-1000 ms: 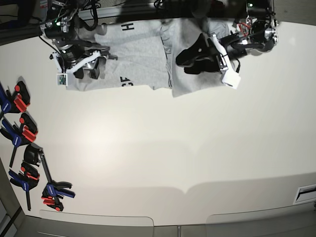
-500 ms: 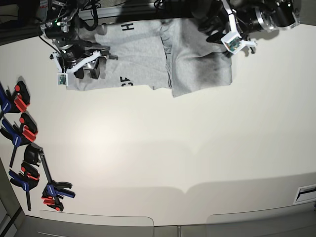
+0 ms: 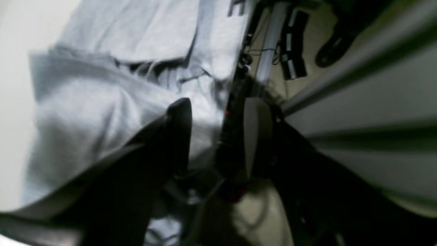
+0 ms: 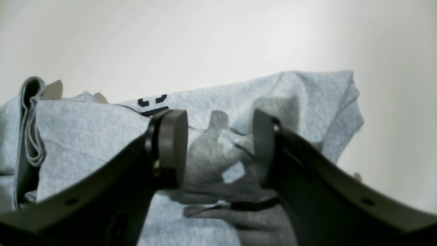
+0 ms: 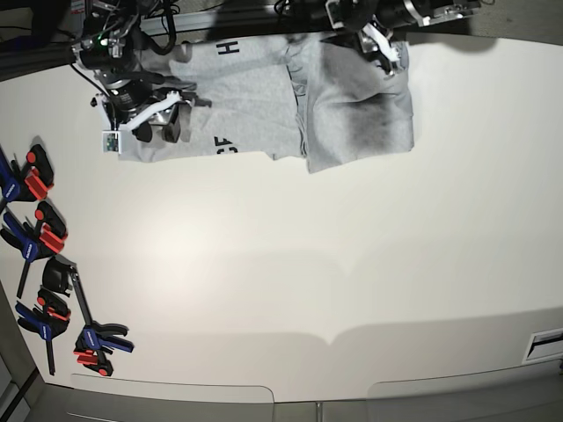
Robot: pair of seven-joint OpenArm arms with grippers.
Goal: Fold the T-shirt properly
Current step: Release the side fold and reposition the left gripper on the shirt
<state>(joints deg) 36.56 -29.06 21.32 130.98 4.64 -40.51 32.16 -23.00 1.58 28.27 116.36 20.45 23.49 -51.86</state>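
The light grey T-shirt [image 5: 264, 97] lies partly folded along the table's far edge, with black letters showing on its left half. A plain flap [image 5: 356, 114] forms its right part. My right gripper [image 5: 158, 130] hovers over the shirt's left end. In the right wrist view it [image 4: 218, 150] is open, its fingers [image 4: 170, 147] well above the fabric [image 4: 85, 136] with nothing clamped. My left gripper [image 5: 368, 31] is at the shirt's far right corner by the table edge. In the blurred left wrist view it [image 3: 216, 133] stands open, one finger [image 3: 179, 136] over the cloth [image 3: 102, 102].
Several blue, red and black clamps [image 5: 44, 229] lie along the table's left edge. The white table [image 5: 308, 264] stretches toward the near side. Beyond the far edge are a metal rail [image 3: 269, 51] and cables. A small slot [image 5: 545, 343] sits at the near right.
My left arm has lifted off the shirt's right flap and swung back to the far edge, its jaws narrowing somewhat. The flap stays flat. The right arm has not moved.
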